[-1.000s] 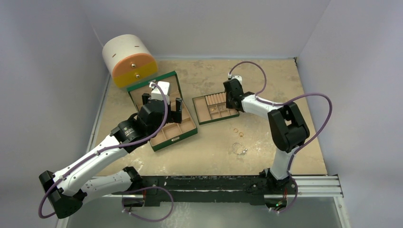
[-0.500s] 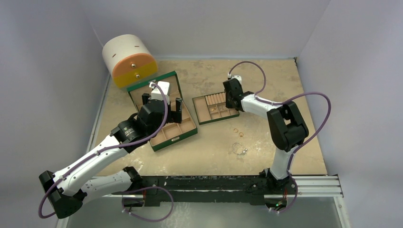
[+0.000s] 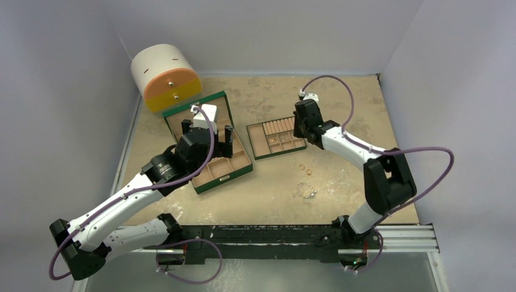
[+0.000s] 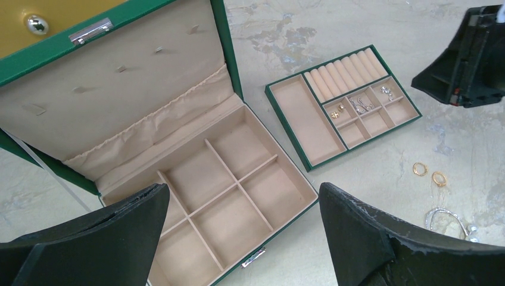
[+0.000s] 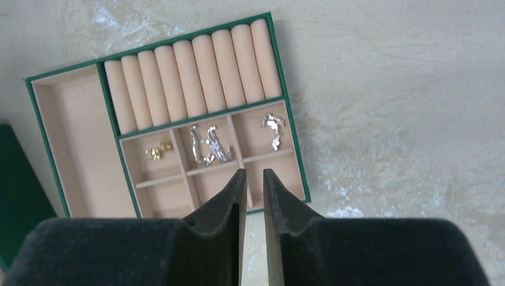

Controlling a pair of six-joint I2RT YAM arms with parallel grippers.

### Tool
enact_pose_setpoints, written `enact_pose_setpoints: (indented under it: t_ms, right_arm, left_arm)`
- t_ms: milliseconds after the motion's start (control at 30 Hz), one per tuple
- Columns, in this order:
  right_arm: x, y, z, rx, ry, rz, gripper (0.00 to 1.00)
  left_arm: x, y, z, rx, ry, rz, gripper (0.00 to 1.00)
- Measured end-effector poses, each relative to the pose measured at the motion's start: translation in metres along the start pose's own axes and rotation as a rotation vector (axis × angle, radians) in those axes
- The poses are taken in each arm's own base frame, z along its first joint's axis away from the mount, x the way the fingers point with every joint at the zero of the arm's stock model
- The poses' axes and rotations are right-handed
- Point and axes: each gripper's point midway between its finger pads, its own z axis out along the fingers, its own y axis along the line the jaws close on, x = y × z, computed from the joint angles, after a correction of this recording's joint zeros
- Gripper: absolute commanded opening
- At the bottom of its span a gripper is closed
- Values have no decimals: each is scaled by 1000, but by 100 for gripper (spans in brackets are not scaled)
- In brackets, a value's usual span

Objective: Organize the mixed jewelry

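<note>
Gold and silver pieces lie in two groups. In the right wrist view, a pair of gold studs (image 5: 156, 152), a tangle of silvery earrings (image 5: 208, 145) and one more silvery earring (image 5: 273, 128) sit in three neighbouring small compartments of a green, tan-lined tray (image 5: 74, 149), just below its row of ring rolls (image 5: 190, 80). In the overhead view, two gold rings (image 3: 305, 169) lie loose on the mottled beige surface (image 3: 255, 194) to the lower right of the tray, and a thin silvery wire hoop (image 3: 306, 191) lies below them, nearer the bottom of the frame. We see the right tool (image 5: 254, 176) hanging over the tray's right end, its jaws a narrow slit apart with nothing between them. The left tool (image 4: 243, 190) spreads wide and empty above an open green box (image 4: 232, 149) with bare compartments, left of centre. A round white-and-orange case (image 3: 165, 78) stands at upper left.
</note>
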Motion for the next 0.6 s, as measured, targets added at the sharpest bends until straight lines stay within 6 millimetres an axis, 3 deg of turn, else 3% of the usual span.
enact_pose_setpoints:
  t_ms: [100, 267, 600]
  right_arm:
    - [4, -3, -13, -14, -5, 11, 20]
    - [30, -12, -31, -37, 30, 23, 20]
    - [84, -29, -42, -23, 128, 51, 22]
  left_arm:
    - [0, 0, 0, 1, -1, -1, 97]
    - [-1, 0, -1, 2, -3, -2, 97]
    - [-2, -1, -3, 13, -6, -6, 97]
